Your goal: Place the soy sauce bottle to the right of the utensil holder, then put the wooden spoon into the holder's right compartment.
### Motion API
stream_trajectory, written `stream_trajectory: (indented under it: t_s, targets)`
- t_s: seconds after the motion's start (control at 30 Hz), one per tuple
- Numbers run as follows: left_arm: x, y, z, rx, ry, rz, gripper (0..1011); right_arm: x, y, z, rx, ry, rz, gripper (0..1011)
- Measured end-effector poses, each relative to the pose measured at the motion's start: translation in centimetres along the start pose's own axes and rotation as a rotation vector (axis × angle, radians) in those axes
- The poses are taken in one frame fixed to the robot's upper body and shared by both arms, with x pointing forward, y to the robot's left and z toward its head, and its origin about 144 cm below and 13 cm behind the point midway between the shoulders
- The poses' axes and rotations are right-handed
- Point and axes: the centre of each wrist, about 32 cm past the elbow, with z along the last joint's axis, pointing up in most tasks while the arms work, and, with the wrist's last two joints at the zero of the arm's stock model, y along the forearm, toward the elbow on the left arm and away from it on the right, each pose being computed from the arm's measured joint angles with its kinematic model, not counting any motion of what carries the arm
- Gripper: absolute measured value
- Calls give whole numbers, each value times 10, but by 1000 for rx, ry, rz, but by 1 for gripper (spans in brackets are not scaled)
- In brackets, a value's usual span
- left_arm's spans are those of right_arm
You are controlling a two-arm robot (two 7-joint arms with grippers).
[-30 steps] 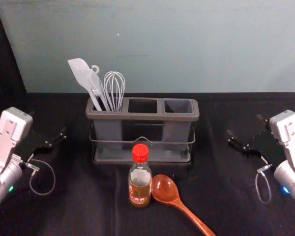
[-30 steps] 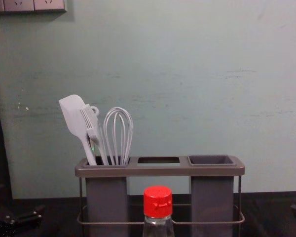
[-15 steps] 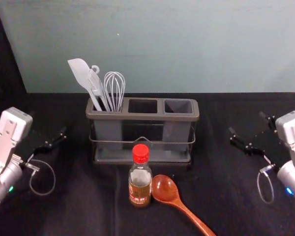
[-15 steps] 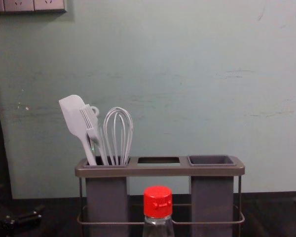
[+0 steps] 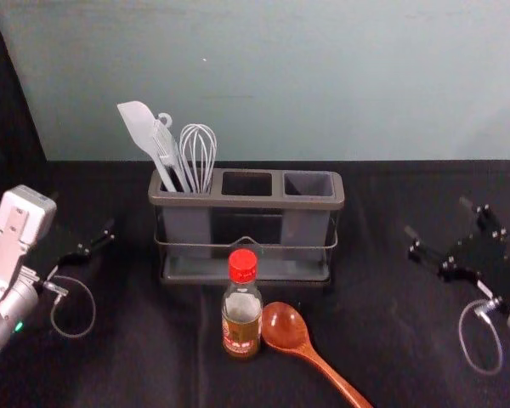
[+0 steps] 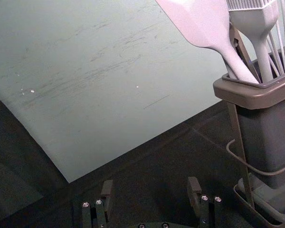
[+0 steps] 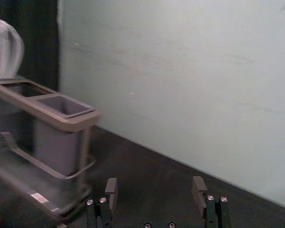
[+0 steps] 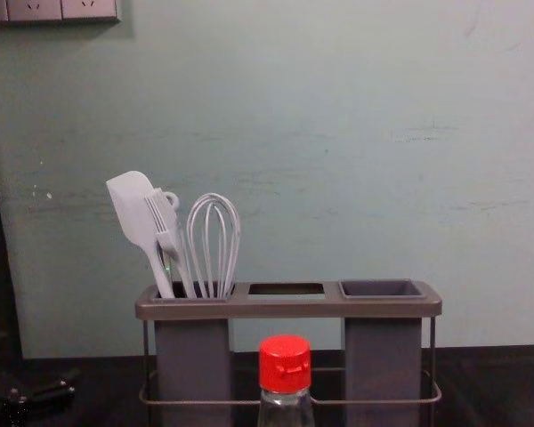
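Right of labelled bottle [image 5: 241,319], right gripper [image 5: 438,218] gapes.

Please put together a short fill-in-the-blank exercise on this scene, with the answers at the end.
The cap of the soy sauce bottle is coloured ____.
From the robot's side, the wooden spoon lies to the ____ of that bottle.
The whisk stands in the ____ compartment of the utensil holder.
The jaws of the left gripper and the right gripper are not shut but ____.

Missing words: red; right; left; open.
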Motion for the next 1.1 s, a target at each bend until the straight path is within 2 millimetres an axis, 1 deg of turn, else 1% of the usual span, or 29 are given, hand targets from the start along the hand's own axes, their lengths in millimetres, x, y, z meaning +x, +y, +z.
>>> stream_trajectory:
  t_s: [0.03,0.1,0.2,0.3,0.4,0.47,0.53,0.7,0.83,0.97,1.07,1.1]
  targets:
    - [0,0,0,0,0,0,1012,1,-6,0,5,26,26,1003]
    - [0,0,0,0,0,0,1011,1,-9,0,7,37,39,1002]
    - [0,0,0,0,0,0,1012,3,-22,1,21,88,97,1002]
    - [0,0,0,0,0,0,1012,3,-36,6,41,138,179,1002]
    - [0,0,0,0,0,0,1012,3,-41,9,56,178,241,1003]
    - [0,0,0,0,0,0,1011,1,-43,11,71,213,294,1003]
    - [0,0,0,0,0,0,1011,0,-43,11,76,223,311,1002]
    - [0,0,0,0,0,0,1011,-11,-34,15,100,274,408,1002]
    - [0,0,0,0,0,0,1012,-23,-18,19,102,279,467,1003]
    - [0,0,0,0,0,0,1011,-31,-5,22,92,265,503,1002]
    - [0,0,0,0,0,0,1011,-39,10,28,79,236,543,1002]
    - [0,0,0,0,0,0,1011,-41,12,29,77,232,549,1003]
